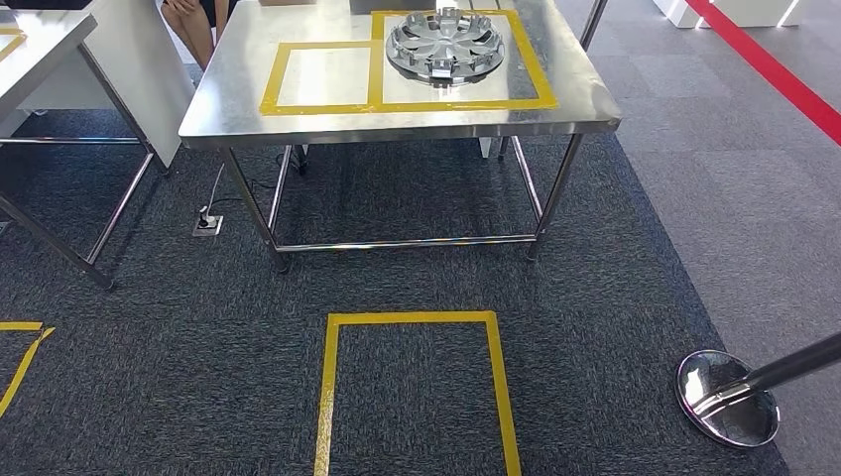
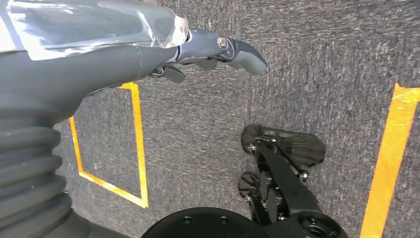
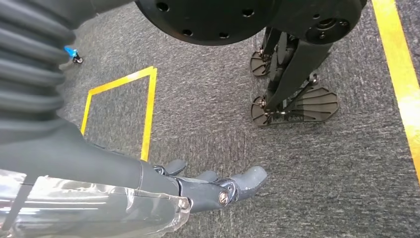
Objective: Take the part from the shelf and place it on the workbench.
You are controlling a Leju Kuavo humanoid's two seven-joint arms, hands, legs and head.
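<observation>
I see bright, even overhead light. The shiny stainless steel bench throws white glare along its top and casts a soft shadow on the dark grey carpet beneath. All views are sharp; straight lines bow slightly at the edges.

Silver multi-spoke wheel cover, lying flat, face up, on the steel worktop, inside the larger, right-hand yellow tape square, toward its far side
</observation>
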